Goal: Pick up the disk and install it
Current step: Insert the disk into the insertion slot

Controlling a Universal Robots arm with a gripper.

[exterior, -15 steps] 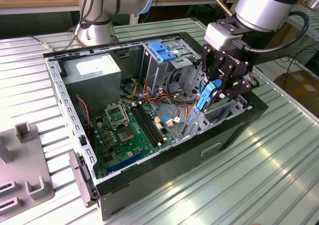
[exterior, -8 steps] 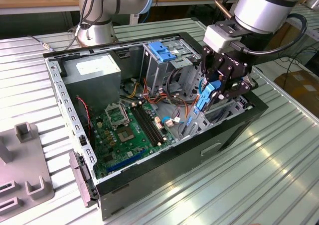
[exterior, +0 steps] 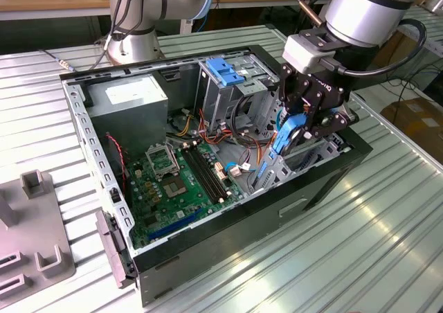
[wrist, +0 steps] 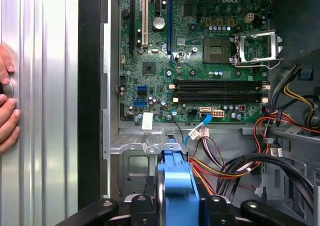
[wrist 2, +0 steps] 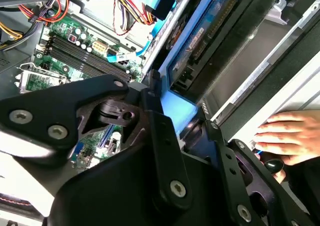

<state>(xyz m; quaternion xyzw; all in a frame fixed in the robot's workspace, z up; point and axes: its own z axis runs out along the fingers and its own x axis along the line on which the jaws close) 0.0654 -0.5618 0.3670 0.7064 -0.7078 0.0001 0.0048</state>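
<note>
The hand [exterior: 302, 127] was clamped shut on the disk [exterior: 285, 141] by its blue frame, holding it on edge inside the computer case [exterior: 208, 240], at the case's drive-bay side. Pick-up looked done, but the disk did not appear seated yet.

The blue-framed disk [exterior: 287, 138], gripped by the claw [exterior: 296, 127], hangs on edge, tilted, over the computer case [exterior: 228, 233].

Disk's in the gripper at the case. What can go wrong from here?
1. Loose cables lie right beside the disk held in the gripper; they may snag or get pinched.
2. A person's hand rests beside the case, close to the gripper: contact risk.
</note>
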